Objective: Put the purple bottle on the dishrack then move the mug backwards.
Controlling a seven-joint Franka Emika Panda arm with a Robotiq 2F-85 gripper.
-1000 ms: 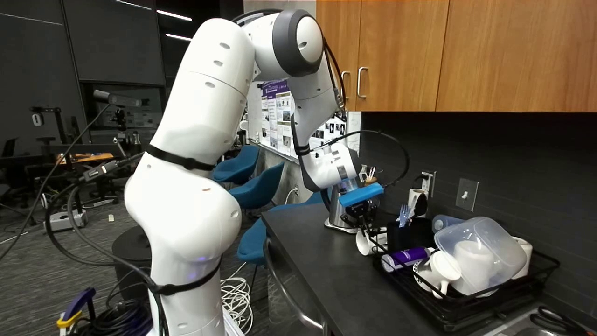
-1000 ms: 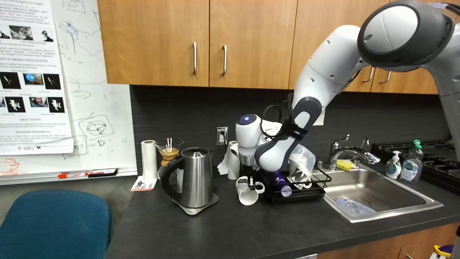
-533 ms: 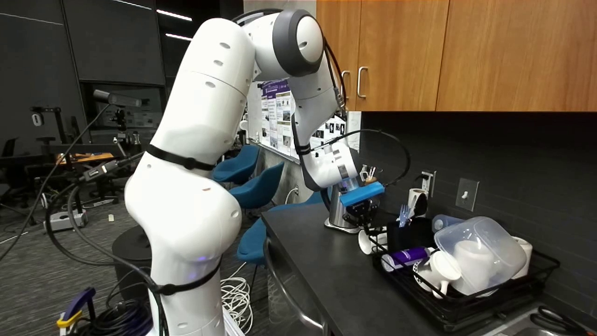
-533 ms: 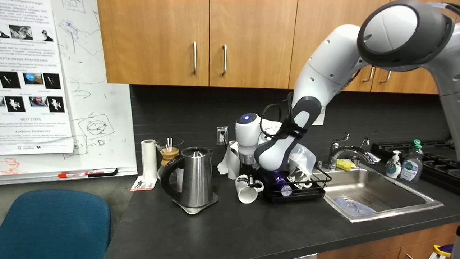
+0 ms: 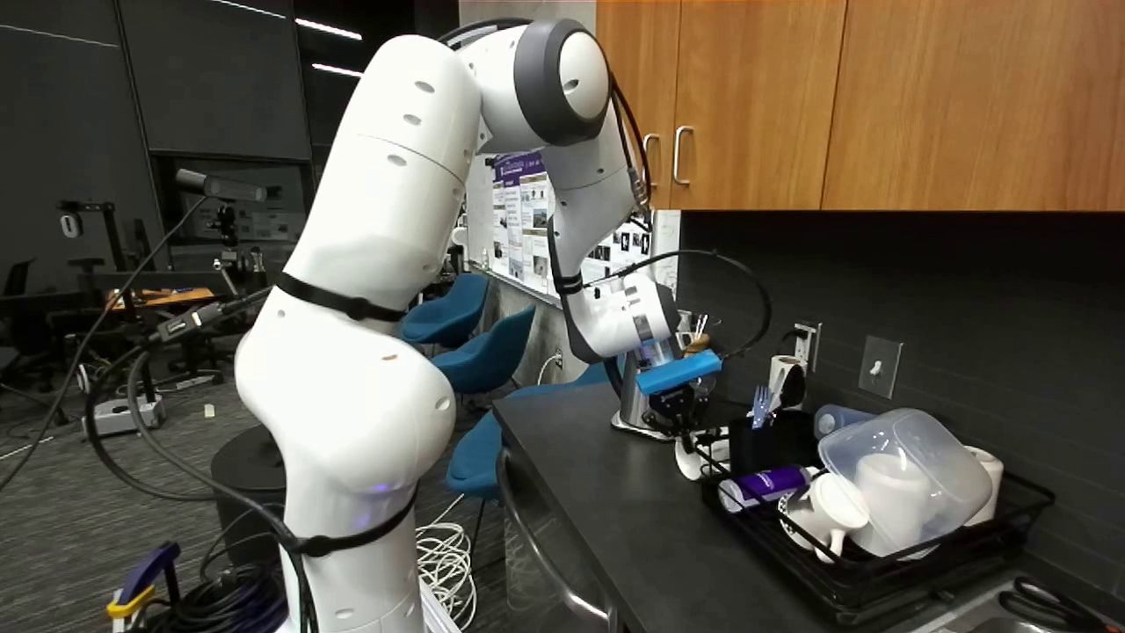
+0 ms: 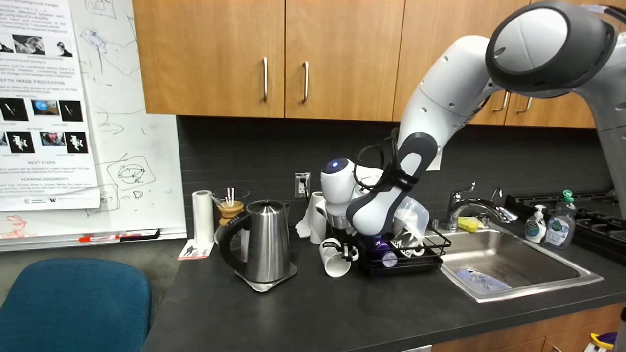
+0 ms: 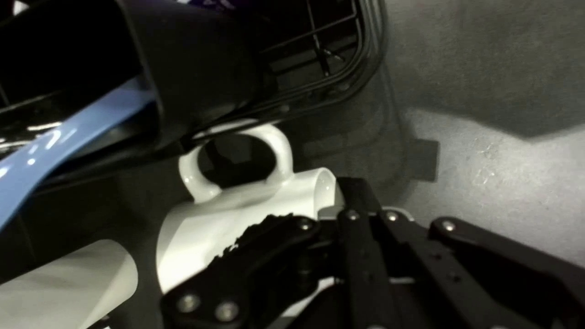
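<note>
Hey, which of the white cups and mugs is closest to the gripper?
The white mug lying on its side outside the dishrack, right by the gripper. The other white cups sit inside the dishrack.

Near the back left corner of the counter (image 6: 293, 318), in an exterior view, paper roll (image 6: 203, 217); before it and to the right, toward the left edge, kettle (image 6: 268, 244); next, mug (image 6: 335, 264) on its side; just beside that, toward the back edge, dishrack (image 6: 415, 267) with bottle (image 5: 765, 483) in it; on its right, sink (image 6: 518, 259).
</note>
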